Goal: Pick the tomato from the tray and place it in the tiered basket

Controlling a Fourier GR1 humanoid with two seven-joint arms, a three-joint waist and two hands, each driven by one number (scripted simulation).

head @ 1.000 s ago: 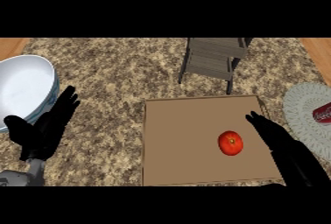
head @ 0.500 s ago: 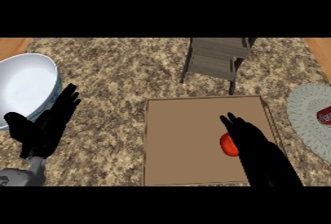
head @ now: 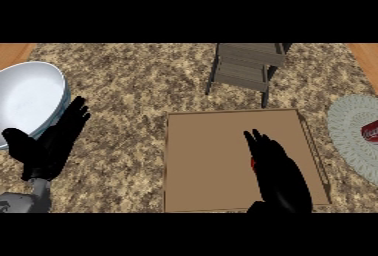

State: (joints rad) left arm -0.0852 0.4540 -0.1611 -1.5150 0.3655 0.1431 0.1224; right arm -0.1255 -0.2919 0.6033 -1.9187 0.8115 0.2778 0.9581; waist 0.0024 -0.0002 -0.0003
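Observation:
A flat brown tray (head: 207, 170) lies on the speckled counter at the middle right. My right hand (head: 275, 172) stretches over it with straight fingers and covers the red tomato (head: 253, 163), of which only a thin red sliver shows at the hand's left edge. Whether the hand touches the tomato cannot be told. The grey tiered basket (head: 247, 67) stands at the far edge, beyond the tray. My left hand (head: 50, 145) rests open at the left, fingers up, beside the bowl.
A large white bowl (head: 26, 102) sits at the left edge, close to my left hand. A pale round plate (head: 348, 132) holding a red item (head: 369, 131) lies at the right edge, next to the tray.
My right hand has moved left from the tray's right side over the tomato, which was in plain sight and is now almost hidden. The left hand has barely moved.

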